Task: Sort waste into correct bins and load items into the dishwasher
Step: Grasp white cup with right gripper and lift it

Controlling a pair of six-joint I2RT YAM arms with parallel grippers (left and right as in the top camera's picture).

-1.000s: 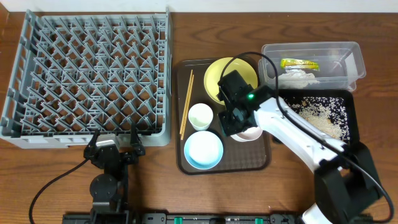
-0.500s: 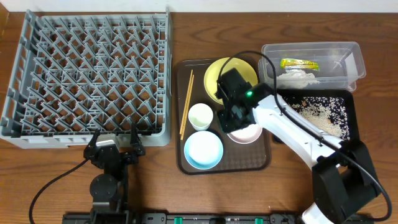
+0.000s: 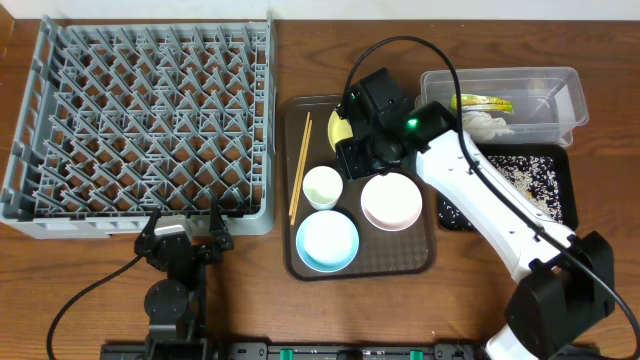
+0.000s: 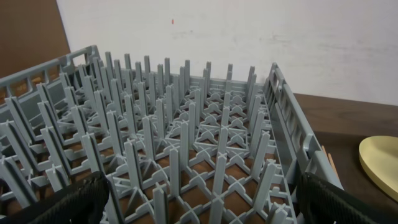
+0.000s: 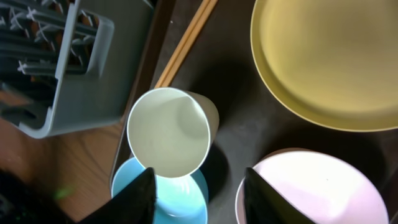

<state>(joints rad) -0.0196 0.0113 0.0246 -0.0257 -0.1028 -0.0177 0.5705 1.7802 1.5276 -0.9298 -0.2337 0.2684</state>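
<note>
The grey dish rack [image 3: 140,120] stands at the left. The brown serving tray [image 3: 420,255] holds the yellow plate [image 3: 338,128], white cup [image 3: 322,186], light blue bowl [image 3: 327,241], pinkish-white bowl [image 3: 391,200] and chopsticks [image 3: 299,165]. My right gripper [image 5: 199,196] is open and empty above the tray. Below it are the cup [image 5: 168,132] and the pink bowl [image 5: 311,186]. My left gripper [image 4: 199,205] is open at the rack's front edge [image 4: 186,137]. The yellow-green wrapper [image 3: 480,102] and white paper [image 3: 480,125] lie in the clear tub [image 3: 500,78]. Rice scraps [image 3: 505,180] lie on the black tray [image 3: 555,180].
The right arm covers most of the yellow plate from above; the plate [image 5: 329,56] shows only partly in the right wrist view. The rack's corner [image 5: 56,62] lies just left of the serving tray. Bare wooden table lies in front.
My right gripper has moved from over the pink bowl toward the back and left, over the plate's edge. The pink bowl now shows fully on the tray. The left arm has not moved.
</note>
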